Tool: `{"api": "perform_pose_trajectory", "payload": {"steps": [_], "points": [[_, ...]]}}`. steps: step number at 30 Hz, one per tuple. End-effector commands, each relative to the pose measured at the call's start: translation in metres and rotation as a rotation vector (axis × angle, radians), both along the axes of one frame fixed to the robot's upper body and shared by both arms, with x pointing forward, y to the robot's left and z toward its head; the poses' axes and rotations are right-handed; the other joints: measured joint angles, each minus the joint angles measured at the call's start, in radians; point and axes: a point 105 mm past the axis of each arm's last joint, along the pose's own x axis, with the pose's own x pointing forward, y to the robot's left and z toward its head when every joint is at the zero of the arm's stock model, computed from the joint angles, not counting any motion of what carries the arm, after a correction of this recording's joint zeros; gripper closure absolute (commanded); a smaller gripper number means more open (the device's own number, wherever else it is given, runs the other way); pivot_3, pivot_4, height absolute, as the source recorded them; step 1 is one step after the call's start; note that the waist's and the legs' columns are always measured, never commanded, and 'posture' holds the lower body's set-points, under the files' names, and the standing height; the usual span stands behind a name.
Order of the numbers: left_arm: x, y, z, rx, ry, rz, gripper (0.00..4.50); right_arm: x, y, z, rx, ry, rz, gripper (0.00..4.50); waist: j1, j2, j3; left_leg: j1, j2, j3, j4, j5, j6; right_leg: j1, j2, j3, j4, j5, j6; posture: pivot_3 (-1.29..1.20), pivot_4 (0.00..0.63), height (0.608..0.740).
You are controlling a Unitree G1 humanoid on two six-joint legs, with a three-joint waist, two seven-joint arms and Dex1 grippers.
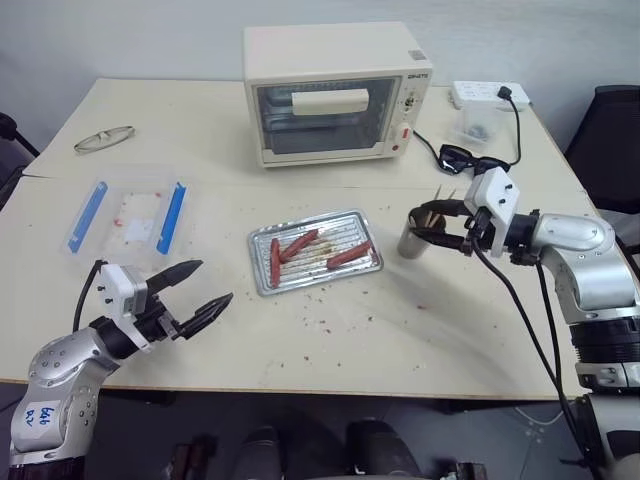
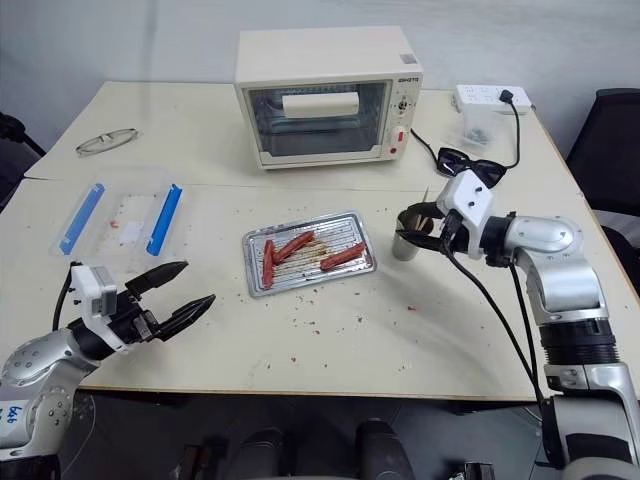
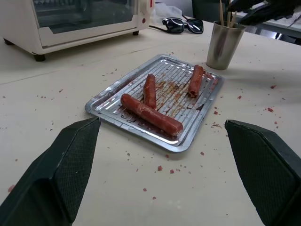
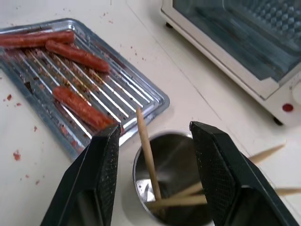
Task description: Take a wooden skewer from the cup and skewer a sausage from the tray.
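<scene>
Right wrist view showed a wooden skewer [image 4: 147, 153] standing in the cup [image 4: 169, 183], between the right gripper's [image 4: 157, 155] parted, empty fingers. The tray [image 1: 262, 275] of sausages [image 1: 344, 256] lay just left, bare tabletop nearer. Far left, the left gripper [image 1: 195, 292] hung wide open.

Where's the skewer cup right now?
The cup stands on the table's right side in the head views, just right of the tray, with the right gripper open over its rim and skewers inside.
</scene>
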Motion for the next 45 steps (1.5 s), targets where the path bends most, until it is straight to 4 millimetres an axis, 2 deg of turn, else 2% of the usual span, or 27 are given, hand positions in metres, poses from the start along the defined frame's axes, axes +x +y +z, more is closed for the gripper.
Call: {"api": "perform_pose_trajectory", "payload": {"steps": [1, 6, 7, 12, 15, 18, 21, 24, 28, 31, 36, 39, 42, 45], "points": [[-0.002, -0.004, 0.011, 0.018, -0.049, -0.017, 0.00, -0.001, 0.007, 0.009, 0.020, -0.028, 0.018, 2.65, 0.001, 0.000, 0.000, 0.000, 0.000, 0.000, 0.000, 0.000, 0.000, 0.000, 0.000, 0.000, 0.000, 0.000, 0.000, 0.00, 0.150, 0.740], [-0.002, -0.003, 0.011, 0.019, -0.049, -0.012, 0.00, 0.001, 0.009, 0.009, 0.027, -0.015, 0.020, 4.34, 0.002, 0.000, 0.000, 0.000, 0.000, 0.000, 0.000, 0.000, 0.000, 0.000, 0.000, 0.000, 0.000, 0.000, 0.000, 0.00, 0.150, 0.740], [-0.002, -0.003, 0.011, 0.020, -0.049, -0.011, 0.00, 0.001, 0.009, 0.009, 0.025, -0.014, 0.020, 4.45, 0.002, 0.000, 0.000, 0.000, 0.000, 0.000, 0.000, 0.000, 0.000, 0.000, 0.000, 0.000, 0.000, 0.000, 0.000, 0.00, 0.150, 0.740], [-0.002, -0.002, 0.011, 0.021, -0.050, -0.009, 0.00, -0.001, 0.009, 0.019, 0.033, -0.038, 0.046, 4.45, 0.002, 0.000, 0.000, 0.000, 0.000, 0.000, 0.000, 0.000, 0.000, 0.000, 0.000, 0.000, 0.000, 0.000, 0.000, 0.00, 0.150, 0.740], [-0.002, -0.002, 0.012, 0.019, -0.055, -0.010, 0.00, -0.003, 0.006, 0.034, 0.033, -0.086, 0.060, 4.45, 0.000, 0.000, 0.000, 0.000, 0.000, 0.000, 0.000, 0.000, 0.000, 0.000, 0.000, 0.000, 0.000, 0.000, 0.000, 0.00, 0.150, 0.740], [0.000, -0.003, 0.014, 0.016, -0.065, -0.013, 0.00, -0.006, 0.005, 0.061, 0.079, -0.145, 0.092, 4.45, 0.000, 0.000, 0.000, 0.000, 0.000, 0.000, 0.000, 0.000, 0.000, 0.000, 0.000, 0.000, 0.000, 0.000, 0.000, 0.00, 0.150, 0.740], [0.002, -0.008, 0.019, -0.021, -0.067, -0.044, 0.00, -0.018, 0.009, 0.096, 0.139, -0.190, 0.182, 4.45, 0.001, 0.000, 0.000, 0.000, 0.000, 0.000, 0.000, 0.000, 0.000, 0.000, 0.000, 0.000, 0.000, 0.000, 0.000, 0.00, 0.150, 0.740], [0.001, -0.020, 0.024, -0.053, -0.058, -0.112, 0.00, -0.030, 0.014, 0.116, 0.180, -0.157, 0.268, 4.45, 0.003, 0.000, 0.000, 0.000, 0.000, 0.000, 0.000, 0.000, 0.000, 0.000, 0.000, 0.000, -0.001, 0.000, 0.000, 0.00, 0.150, 0.740], [0.001, -0.044, 0.049, -0.213, -0.061, -0.238, 0.00, -0.045, 0.022, 0.140, 0.276, -0.097, 0.359, 4.45, 0.003, 0.000, 0.000, -0.001, 0.000, -0.001, -0.001, 0.000, 0.000, 0.000, -0.001, -0.001, -0.001, 0.000, 0.000, 0.00, 0.150, 0.740], [0.008, -0.070, 0.078, -0.340, -0.122, -0.341, 0.00, -0.051, 0.031, 0.160, 0.476, -0.058, 0.429, 4.45, 0.009, 0.000, 0.000, -0.002, 0.000, -0.002, 0.000, 0.000, 0.000, 0.000, -0.001, -0.002, -0.001, 0.000, 0.000, 0.00, 0.150, 0.740], [0.025, -0.102, 0.098, -0.436, -0.198, -0.428, 0.00, -0.059, 0.051, 0.162, 0.767, 0.065, 0.540, 4.45, 0.005, 0.000, 0.000, -0.002, 0.000, -0.002, 0.002, 0.001, -0.001, 0.001, 0.001, -0.002, 0.004, 0.001, 0.001, 0.00, 0.150, 0.740], [0.032, -0.121, 0.107, -0.476, -0.242, -0.473, 0.00, -0.062, 0.066, 0.157, 0.903, 0.146, 0.595, 4.45, 0.005, 0.000, 0.000, -0.003, 0.000, -0.002, 0.003, 0.001, -0.001, -0.001, 0.001, -0.002, 0.006, 0.001, 0.001, 0.00, 0.150, 0.740], [0.039, -0.131, 0.121, -0.541, -0.285, -0.477, 0.00, -0.064, 0.077, 0.148, 0.980, 0.209, 0.612, 4.45, 0.007, 0.000, 0.000, -0.004, 0.000, -0.002, 0.004, 0.001, -0.001, -0.002, 0.002, -0.002, 0.007, 0.001, 0.001, 0.00, 0.150, 0.740], [0.037, -0.139, 0.131, -0.577, -0.303, -0.517, 0.00, -0.064, 0.082, 0.140, 1.026, 0.252, 0.609, 4.45, 0.008, 0.000, 0.000, -0.004, 0.000, -0.002, 0.005, 0.001, -0.001, -0.002, 0.001, -0.002, 0.007, 0.001, 0.001, 0.00, 0.150, 0.740]]}}
